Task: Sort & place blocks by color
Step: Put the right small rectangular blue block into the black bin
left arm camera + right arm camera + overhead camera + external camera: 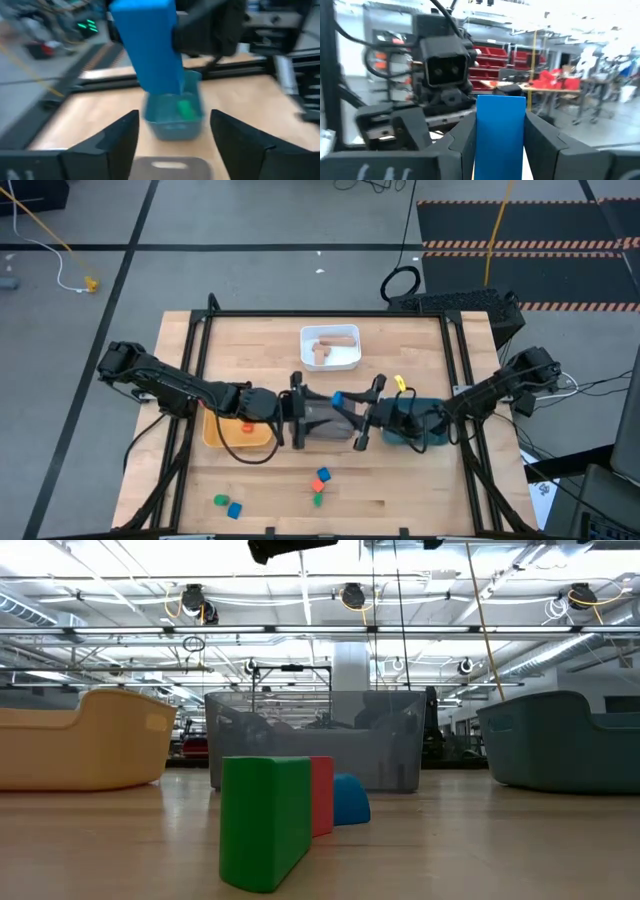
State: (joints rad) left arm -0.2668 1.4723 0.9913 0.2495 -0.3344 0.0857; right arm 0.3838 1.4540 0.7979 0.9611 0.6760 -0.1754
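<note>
Pale wooden table (420, 480) fills mid-frame of the high view; across its centre sit, left to right, a yellow tray (212, 432), a grey tray (322, 420) and a teal tray (408, 430), with a white tray (330, 360) holding tan wood blocks (333, 344) above them toward frame top. Over the grey tray the right gripper (500, 145) is clamped on a tall blue cuboid block (338, 396), facing the left gripper (172, 137), whose fingers stand apart and empty. Loose blocks lie at frame bottom: red, blue and green near centre (320, 483), green and blue at lower left (227, 504).
</note>
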